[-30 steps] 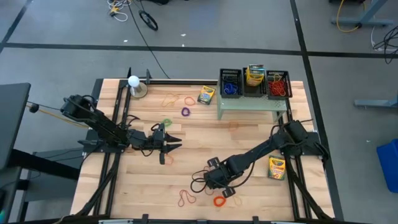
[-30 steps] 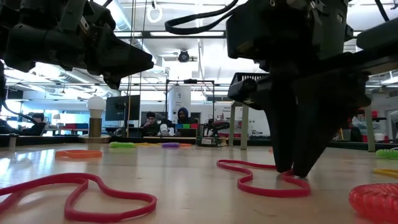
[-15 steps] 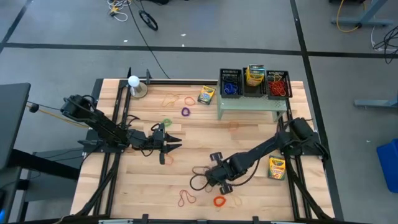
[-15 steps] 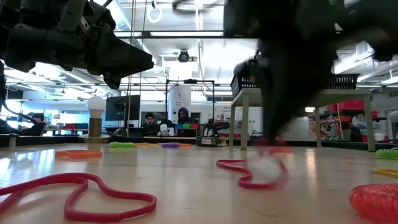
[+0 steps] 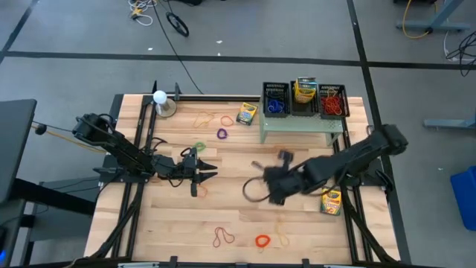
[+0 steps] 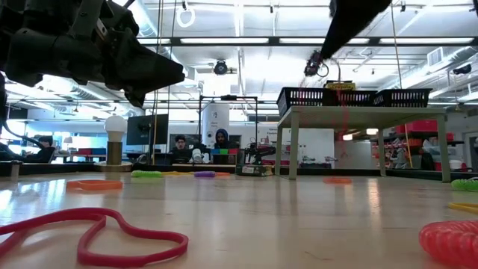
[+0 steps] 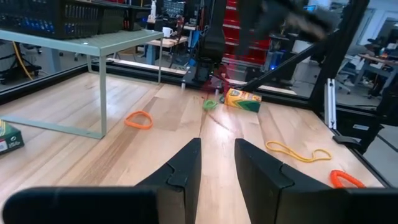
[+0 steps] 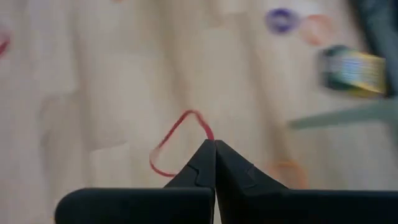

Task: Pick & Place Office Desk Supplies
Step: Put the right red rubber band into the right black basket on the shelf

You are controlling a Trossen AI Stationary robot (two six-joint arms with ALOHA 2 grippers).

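High view: right gripper (image 5: 277, 186) has come up off the front of the table (image 5: 223, 167) — fingers pinched shut on a red rubber band (image 8: 177, 140) dangling mid-table, so pick done, next the red-band bin (image 5: 332, 100); left gripper (image 5: 210, 170) idle, part open, empty.

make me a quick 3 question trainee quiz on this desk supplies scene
1. True or false: the right gripper has its jaws shut on a red rubber band.
2. Which black basket on the green stand holds the crayon box? A left, B middle, C right
3. What colour is the coiled ring near the table's front edge?

Key: 1 true; 2 B; 3 orange
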